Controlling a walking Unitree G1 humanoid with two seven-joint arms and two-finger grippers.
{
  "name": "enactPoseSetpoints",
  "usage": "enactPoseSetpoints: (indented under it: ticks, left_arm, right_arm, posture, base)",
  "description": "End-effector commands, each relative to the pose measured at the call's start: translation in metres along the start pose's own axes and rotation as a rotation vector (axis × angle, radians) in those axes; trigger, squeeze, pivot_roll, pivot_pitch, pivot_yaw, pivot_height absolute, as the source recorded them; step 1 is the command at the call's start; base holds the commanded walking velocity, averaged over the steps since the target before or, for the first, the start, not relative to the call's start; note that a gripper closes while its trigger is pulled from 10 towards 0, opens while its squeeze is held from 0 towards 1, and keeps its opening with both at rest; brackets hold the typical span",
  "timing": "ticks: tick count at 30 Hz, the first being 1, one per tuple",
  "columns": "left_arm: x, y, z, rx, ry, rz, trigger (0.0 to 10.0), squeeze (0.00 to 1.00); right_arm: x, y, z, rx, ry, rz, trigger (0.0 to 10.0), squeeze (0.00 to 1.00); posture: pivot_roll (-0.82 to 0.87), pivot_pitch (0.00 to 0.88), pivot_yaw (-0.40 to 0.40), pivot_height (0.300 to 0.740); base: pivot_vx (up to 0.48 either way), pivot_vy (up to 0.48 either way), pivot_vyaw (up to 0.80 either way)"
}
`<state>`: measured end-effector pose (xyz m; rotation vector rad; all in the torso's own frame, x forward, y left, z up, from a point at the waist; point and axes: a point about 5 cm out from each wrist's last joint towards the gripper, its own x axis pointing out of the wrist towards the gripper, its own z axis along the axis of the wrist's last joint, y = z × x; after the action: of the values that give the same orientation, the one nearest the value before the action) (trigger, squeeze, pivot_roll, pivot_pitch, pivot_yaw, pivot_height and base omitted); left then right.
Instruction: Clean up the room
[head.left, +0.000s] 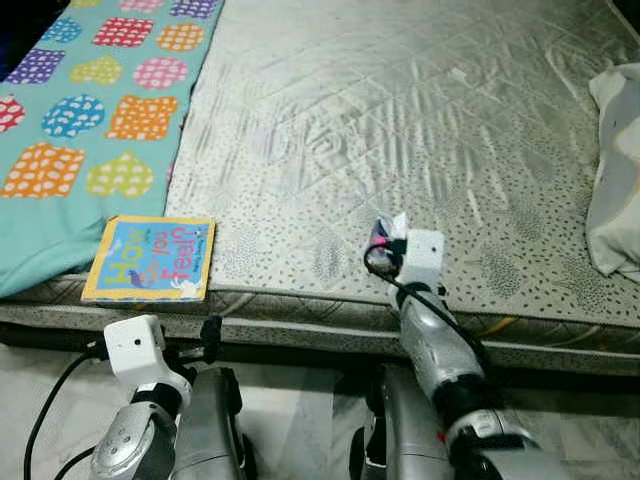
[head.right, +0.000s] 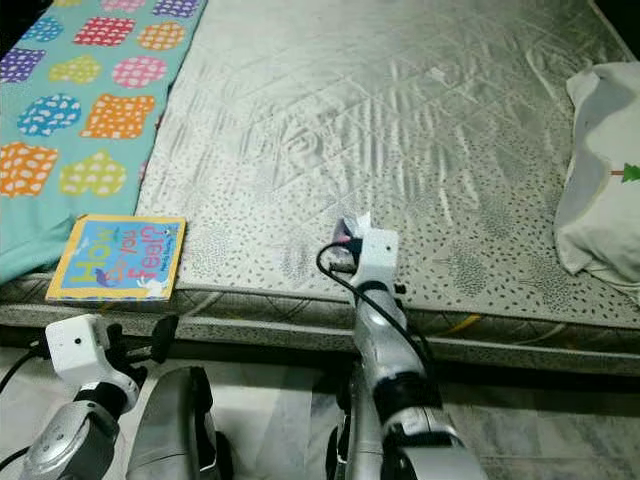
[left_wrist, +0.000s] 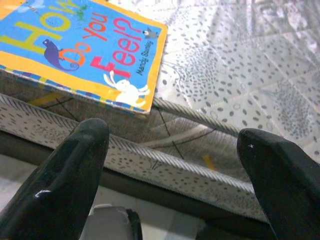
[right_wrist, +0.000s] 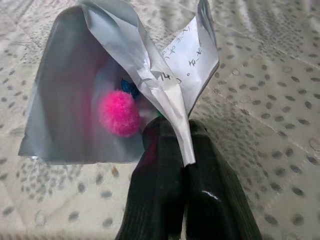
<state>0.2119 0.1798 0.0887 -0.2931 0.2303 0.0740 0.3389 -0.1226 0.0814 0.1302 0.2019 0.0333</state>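
Teal blanket (head.left: 95, 130) with coloured patches fills the upper left of the frame. Book (head.left: 151, 259) lies at lower left on the mattress (head.left: 400, 150) edge, touching the blanket. Left gripper (left_wrist: 170, 180) sits below the book, beside the mattress side, fingers spread wide, holding nothing. Right gripper (right_wrist: 185, 150), centre frame over the mattress, is clamped on a crumpled paper (right_wrist: 150, 65) with a pink pompom (right_wrist: 119, 113). Pillow (head.right: 600, 190) at right edge.

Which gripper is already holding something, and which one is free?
The right gripper, over the mattress, is shut on a crumpled paper with a pink pompom. The left gripper is open, below the "How Do You Feel?" book.
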Motion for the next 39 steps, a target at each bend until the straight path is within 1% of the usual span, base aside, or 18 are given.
enactPoseSetpoints:
  ticks: [1, 2, 3, 4, 5, 6, 8, 9, 10, 12, 14, 16, 22, 24, 30, 39]
  left_arm:
    - [0.0, 0.001, -0.002, 0.004, 0.003, 0.012, 10.0, 0.0]
    - [0.002, 0.001, -0.002, 0.004, 0.0, 0.013, 10.0, 0.0]
    - [0.004, 0.0, -0.002, 0.003, -0.003, 0.015, 10.0, 0.0]
    - [0.004, 0.0, -0.002, 0.003, -0.003, 0.015, 10.0, 0.0]
    - [0.006, -0.001, -0.003, 0.001, -0.005, 0.017, 10.0, 0.0]
    - [0.006, -0.001, -0.003, 0.001, -0.005, 0.017, 10.0, 0.0]
    - [0.012, -0.004, -0.002, -0.007, -0.018, 0.005, 10.0, 0.0]
    - [0.012, -0.004, -0.002, -0.007, -0.018, 0.005, 10.0, 0.0]
    - [0.015, -0.005, -0.002, -0.009, -0.023, -0.001, 10.0, 0.0]
    - [0.018, -0.007, -0.002, -0.011, -0.029, -0.013, 10.0, 0.0]
    - [0.02, -0.008, -0.002, -0.012, -0.031, -0.021, 10.0, 0.0]
    - [0.024, -0.011, -0.001, -0.013, -0.036, -0.033, 10.0, 0.0]
    - [0.024, -0.012, -0.001, -0.013, -0.038, -0.034, 10.0, 0.0]
    - [0.024, -0.01, -0.002, -0.013, -0.043, -0.028, 10.0, 0.0]
    - [0.025, -0.009, -0.003, -0.014, -0.049, -0.022, 10.0, 0.0]
    - [0.025, -0.01, -0.005, -0.012, -0.047, -0.026, 10.0, 0.0]
  right_arm:
    - [-0.003, 0.001, 0.006, 0.015, -0.024, 0.035, 0.0, 0.0]
    - [-0.008, -0.003, 0.007, 0.03, -0.038, 0.063, 0.0, 0.0]
    - [-0.014, -0.006, 0.007, 0.05, -0.046, 0.09, 2.3, 0.0]
    - [-0.014, -0.006, 0.007, 0.05, -0.046, 0.09, 2.3, 0.0]
    - [-0.021, -0.01, 0.005, 0.075, -0.045, 0.115, 10.0, 0.0]
    - [-0.021, -0.01, 0.005, 0.075, -0.045, 0.115, 10.0, 0.0]
    - [-0.034, -0.016, 0.003, 0.12, -0.038, 0.173, 10.0, 0.0]
    - [-0.034, -0.016, 0.003, 0.12, -0.038, 0.173, 10.0, 0.0]
    - [-0.04, -0.017, 0.003, 0.136, -0.032, 0.199, 10.0, 0.0]
    - [-0.047, -0.016, 0.005, 0.15, -0.03, 0.234, 10.0, 0.0]
    - [-0.049, -0.014, 0.006, 0.158, -0.034, 0.251, 10.0, 0.0]
    - [-0.048, -0.006, 0.012, 0.176, -0.059, 0.287, 10.0, 0.0]
    - [-0.048, -0.003, 0.015, 0.183, -0.062, 0.302, 10.0, 0.0]
    - [-0.05, 0.003, 0.02, 0.199, -0.067, 0.343, 10.0, 0.0]
    - [-0.051, 0.003, 0.022, 0.202, -0.058, 0.351, 10.0, 0.0]
    - [-0.05, 0.001, 0.023, 0.201, -0.053, 0.349, 10.0, 0.0]
  posture:
    - [-0.01, 0.116, -0.036, 0.578]
    - [-0.03, 0.106, -0.032, 0.578]
    - [-0.03, 0.099, -0.031, 0.578]
    - [-0.03, 0.099, -0.031, 0.578]
    - [-0.04, 0.09, -0.029, 0.578]
    - [-0.04, 0.09, -0.029, 0.578]
    - [-0.06, 0.073, -0.022, 0.578]
    - [-0.06, 0.073, -0.022, 0.578]
    - [-0.07, 0.068, -0.018, 0.578]
    - [-0.07, 0.063, -0.014, 0.578]
    - [-0.08, 0.061, -0.012, 0.578]
    - [-0.08, 0.055, -0.012, 0.578]
    - [-0.08, 0.054, -0.014, 0.578]
    - [-0.07, 0.052, -0.019, 0.582]
    - [-0.07, 0.048, -0.025, 0.586]
    - [-0.07, 0.047, -0.02, 0.616]
  base:
    - [0.0, 0.0, 0.0]
    - [0.0, 0.0, 0.0]
    - [0.0, 0.0, 0.0]
    - [0.0, 0.0, 0.0]
    - [0.0, 0.0, 0.0]
    - [0.0, 0.0, 0.0]
    - [0.0, 0.0, 0.0]
    - [0.0, 0.0, 0.0]
    - [0.0, 0.0, 0.0]
    - [0.0, 0.0, 0.0]
    - [0.0, 0.0, 0.0]
    - [0.0, 0.0, 0.0]
    - [0.0, 0.0, 0.0]
    - [0.0, 0.0, -0.25]
    - [0.0, 0.0, -0.49]
    - [0.0, 0.0, -0.43]
